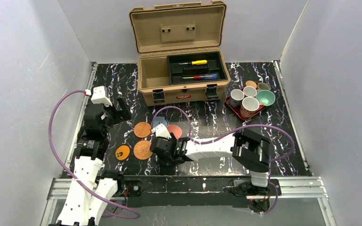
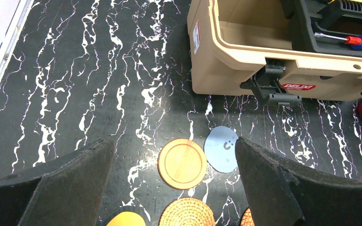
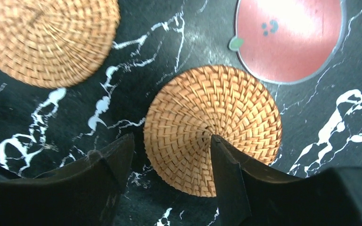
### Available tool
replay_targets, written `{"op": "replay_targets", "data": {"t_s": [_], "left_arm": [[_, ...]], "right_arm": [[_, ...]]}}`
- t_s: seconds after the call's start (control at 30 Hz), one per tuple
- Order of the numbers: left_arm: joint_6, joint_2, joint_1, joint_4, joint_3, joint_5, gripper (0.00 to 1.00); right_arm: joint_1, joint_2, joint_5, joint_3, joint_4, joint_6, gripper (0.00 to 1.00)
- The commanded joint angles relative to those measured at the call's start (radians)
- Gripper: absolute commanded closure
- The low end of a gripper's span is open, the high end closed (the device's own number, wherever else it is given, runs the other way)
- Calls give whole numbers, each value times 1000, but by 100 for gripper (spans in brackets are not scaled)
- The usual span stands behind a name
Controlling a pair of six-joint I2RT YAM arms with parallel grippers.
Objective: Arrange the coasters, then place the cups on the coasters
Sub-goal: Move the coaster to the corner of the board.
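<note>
A black worktop (image 1: 118, 80) veined with white carries everything. At its back stands a tan toolbox (image 1: 181, 82) with its lid open, and a black insert inside holds two screwdrivers (image 1: 199, 61). To the right of the box sits a dark red tray (image 1: 234, 109). All six cups (image 1: 250, 104) stand upright in it, packed close. Three with white insides are toward the front and left, a wider teal one is at the right, and an orange one and a grey-olive one are at the back.

The left hand (image 1: 122, 109) hangs above the worktop left of the toolbox, fingers spread wide with nothing between them. The right hand (image 3: 170, 137) is low over the coasters (image 1: 143, 129), which lie in a loose cluster left of centre. Its fingers stand partly apart. One lies over the middle of a woven coaster (image 3: 207, 108), and the other is just off that coaster's rim with a sliver of worktop between, so nothing is gripped.

Near this coaster lie a second woven coaster (image 3: 42, 37) and a pinkish-red coaster (image 3: 287, 37). Farther back, a smooth wooden coaster (image 2: 182, 163) and a blue-grey coaster (image 2: 221, 149) sit side by side. An orange coaster with black marks (image 1: 122, 152) is at the cluster's left end.
</note>
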Motion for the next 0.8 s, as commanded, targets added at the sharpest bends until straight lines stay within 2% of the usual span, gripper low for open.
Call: {"op": "replay_targets", "data": {"t_s": [0.0, 0.33, 0.77], "left_arm": [[10, -1, -3, 7, 5, -12, 2], [11, 2, -3, 5, 5, -21, 2], [2, -2, -3, -8, 8, -49, 2]], "right_arm": [[-6, 9, -11, -36, 8, 28, 33], [-6, -20, -39, -133, -28, 78, 36], [-6, -235, 10, -364, -193, 226, 36]]}}
